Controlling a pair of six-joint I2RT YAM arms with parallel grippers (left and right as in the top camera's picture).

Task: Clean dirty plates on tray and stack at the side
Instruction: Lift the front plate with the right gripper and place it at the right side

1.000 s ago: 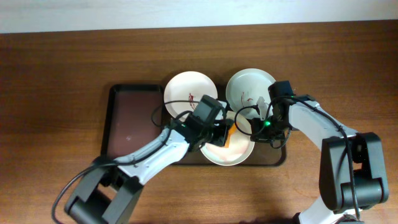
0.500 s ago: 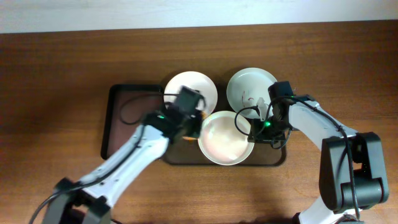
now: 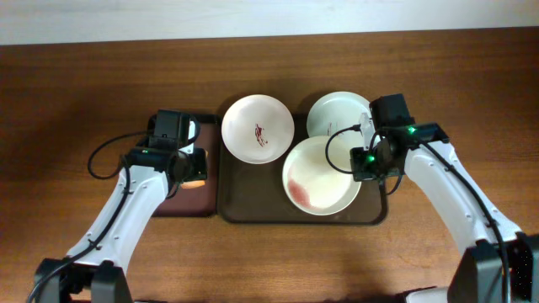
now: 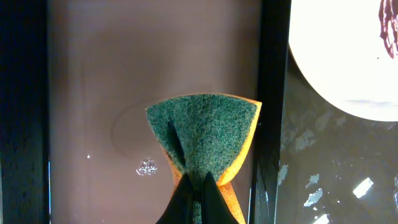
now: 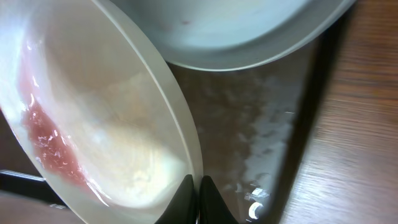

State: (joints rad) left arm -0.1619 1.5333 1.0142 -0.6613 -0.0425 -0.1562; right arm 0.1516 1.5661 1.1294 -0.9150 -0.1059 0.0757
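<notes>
Three white plates are at the dark brown tray (image 3: 253, 210). One plate (image 3: 257, 129) at the back left has a red-brown streak and also shows in the left wrist view (image 4: 348, 56). A second plate (image 3: 337, 114) sits at the back right, partly under the third. My right gripper (image 3: 364, 162) is shut on the right rim of the third plate (image 3: 320, 177), which is tilted with a pink watery smear (image 5: 50, 146); the fingers (image 5: 196, 193) pinch its edge. My left gripper (image 3: 189, 164) is shut on a green and orange sponge (image 4: 202, 134) over the narrow tray (image 3: 173, 202).
The narrow black-rimmed tray (image 4: 93, 93) lies just left of the brown tray, their rims touching. Its wet floor shows small bubbles. Bare wooden table (image 3: 84, 84) surrounds both trays, with open wood to the right (image 5: 360, 124).
My left arm has swung left with the sponge, off the front plate and over the narrow tray. My right gripper has shifted the held plate slightly right and tilted it.
</notes>
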